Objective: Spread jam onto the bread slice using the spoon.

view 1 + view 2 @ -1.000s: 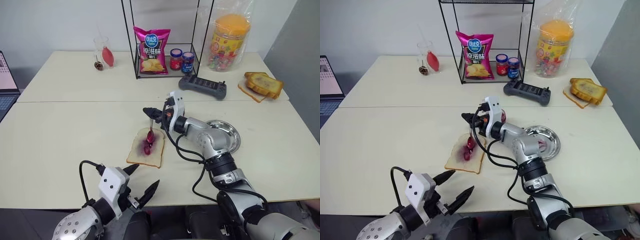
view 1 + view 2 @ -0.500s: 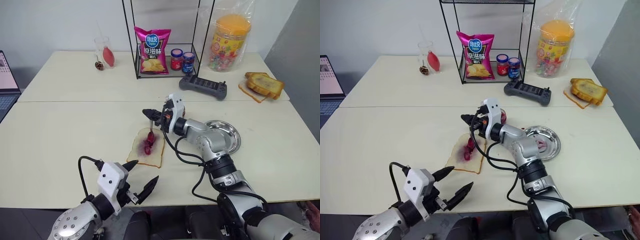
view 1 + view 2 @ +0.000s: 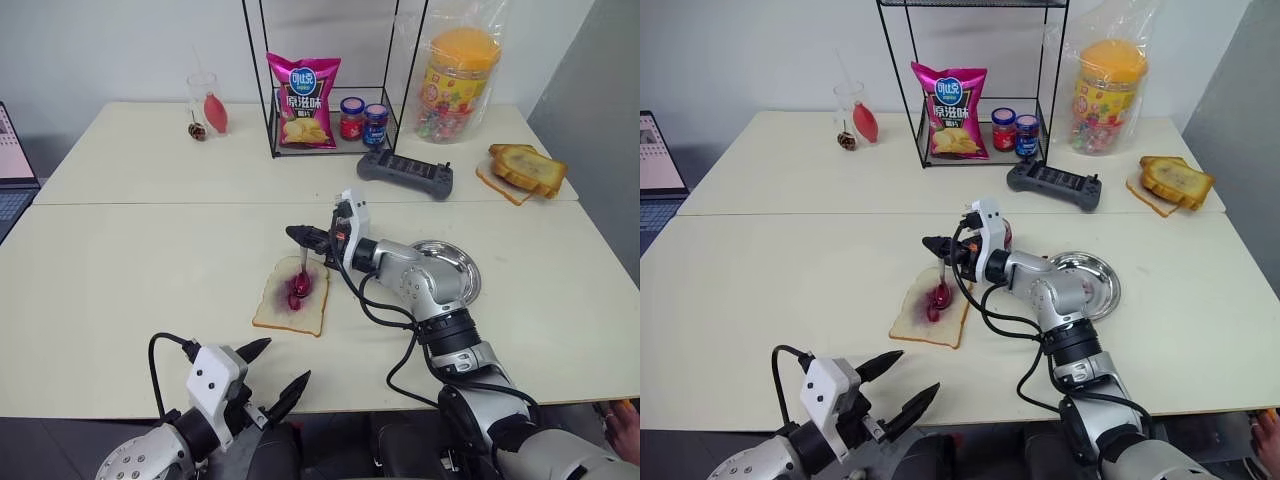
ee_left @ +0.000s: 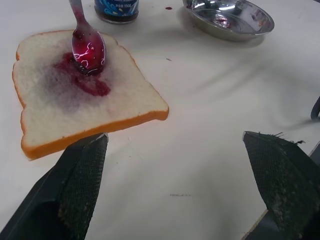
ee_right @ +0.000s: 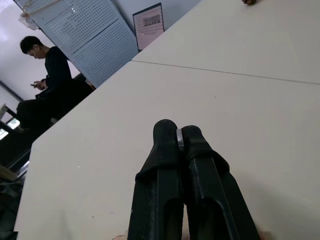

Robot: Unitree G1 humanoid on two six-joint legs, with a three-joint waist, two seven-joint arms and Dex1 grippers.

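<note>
Purple-red jam [image 4: 82, 82], tan-crusted white bread slice [image 4: 45, 112]

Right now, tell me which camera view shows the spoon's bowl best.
The left wrist view: the spoon bowl, coated in jam, rests on the bread slice at close range. Both eye views show it small, hanging below the right gripper. The right wrist view catches a metal sliver between shut jaws.

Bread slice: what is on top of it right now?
On the bread slice sits a purple-red jam smear at its centre, with the spoon bowl resting on it, jam-coated. The bread under the bowl is covered, so how far the jam reaches there cannot be seen.
</note>
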